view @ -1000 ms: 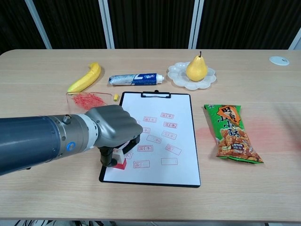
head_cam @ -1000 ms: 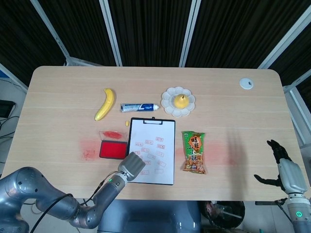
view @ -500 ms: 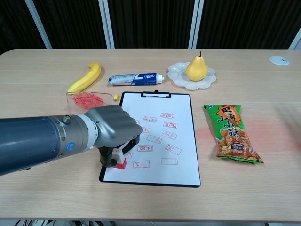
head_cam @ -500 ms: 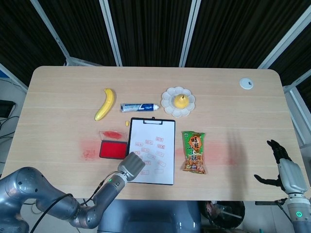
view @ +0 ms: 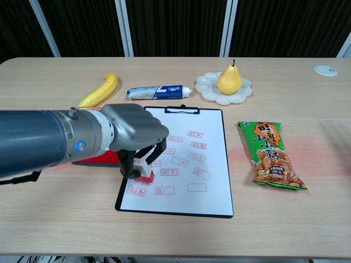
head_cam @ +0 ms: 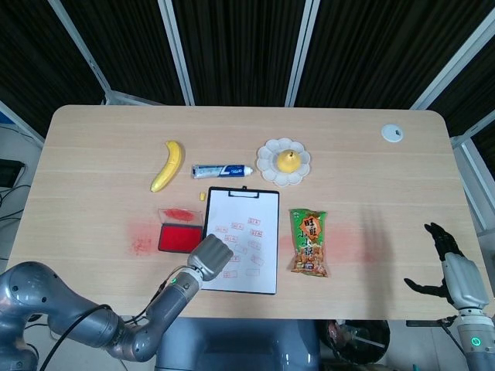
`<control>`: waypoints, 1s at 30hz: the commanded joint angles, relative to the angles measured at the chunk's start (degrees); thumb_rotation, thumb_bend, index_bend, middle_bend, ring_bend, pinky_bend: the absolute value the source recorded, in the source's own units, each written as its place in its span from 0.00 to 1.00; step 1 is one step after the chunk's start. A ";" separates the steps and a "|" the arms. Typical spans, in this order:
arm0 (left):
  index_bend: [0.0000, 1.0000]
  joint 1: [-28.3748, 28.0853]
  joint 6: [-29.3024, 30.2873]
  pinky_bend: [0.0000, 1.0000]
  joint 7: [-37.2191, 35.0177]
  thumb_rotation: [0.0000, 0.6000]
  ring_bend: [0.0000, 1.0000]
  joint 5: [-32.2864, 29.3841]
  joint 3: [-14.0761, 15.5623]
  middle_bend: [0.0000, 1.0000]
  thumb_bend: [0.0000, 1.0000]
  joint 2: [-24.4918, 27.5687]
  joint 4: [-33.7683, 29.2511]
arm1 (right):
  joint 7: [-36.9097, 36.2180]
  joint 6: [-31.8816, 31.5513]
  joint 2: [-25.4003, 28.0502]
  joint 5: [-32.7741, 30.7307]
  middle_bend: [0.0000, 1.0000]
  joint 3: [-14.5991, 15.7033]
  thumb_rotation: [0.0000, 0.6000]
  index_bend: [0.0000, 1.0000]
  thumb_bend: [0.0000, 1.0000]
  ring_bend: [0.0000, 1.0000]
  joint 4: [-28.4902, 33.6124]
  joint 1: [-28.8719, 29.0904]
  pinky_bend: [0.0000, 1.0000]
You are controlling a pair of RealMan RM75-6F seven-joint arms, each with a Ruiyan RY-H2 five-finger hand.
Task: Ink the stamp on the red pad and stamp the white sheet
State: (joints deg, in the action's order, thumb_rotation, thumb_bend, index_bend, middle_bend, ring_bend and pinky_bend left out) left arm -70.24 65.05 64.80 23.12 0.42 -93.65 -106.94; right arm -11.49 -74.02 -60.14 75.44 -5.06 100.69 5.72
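My left hand grips a small stamp with a red base, held just above the lower left part of the white sheet on the black clipboard. Several red prints mark the sheet, one in its lower left corner. The red pad lies left of the clipboard, partly behind my arm. In the head view my left hand covers the stamp beside the red pad. My right hand is held open over the table's right front corner.
A banana, a toothpaste tube and a pear on a white plate lie behind the clipboard. A snack bag lies to its right. The pad's clear lid sits behind the pad. A white disc is far right.
My left hand has lifted the stamp off the sheet's lower left corner and moved it up and away, leaving a fresh red print there. The right hand has not moved.
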 commanded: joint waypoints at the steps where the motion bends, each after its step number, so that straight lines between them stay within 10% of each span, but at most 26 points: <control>1: 0.82 -0.88 1.22 1.00 -0.87 1.00 0.88 0.89 -2.92 0.88 0.63 3.01 -3.11 | 0.01 -0.03 -0.01 0.01 0.00 0.00 1.00 0.06 0.03 0.00 -0.02 -0.01 0.22; 9: 0.81 -0.75 3.43 1.00 -2.02 1.00 0.88 2.66 -5.19 0.87 0.63 12.92 -12.08 | -0.19 0.07 0.06 -0.26 0.00 -0.11 1.00 0.06 0.03 0.00 0.01 0.01 0.22; 19: 0.77 8.25 4.74 1.00 -8.25 1.00 0.87 13.61 5.90 0.84 0.61 22.12 -15.20 | 0.07 -0.20 0.02 0.05 0.00 -0.01 1.00 0.06 0.04 0.00 0.07 -0.09 0.22; 30: 0.75 17.51 0.94 1.00 -19.51 1.00 0.87 23.36 12.45 0.82 0.58 23.69 -1.59 | 0.87 -0.44 -0.23 0.22 0.00 0.08 1.00 0.06 0.04 0.00 0.02 -0.09 0.22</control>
State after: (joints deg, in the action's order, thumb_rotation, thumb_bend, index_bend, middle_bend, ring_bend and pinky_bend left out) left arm -54.67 67.59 47.87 44.53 11.68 -70.35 -111.41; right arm -10.62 -74.46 -60.36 75.65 -4.98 100.71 5.62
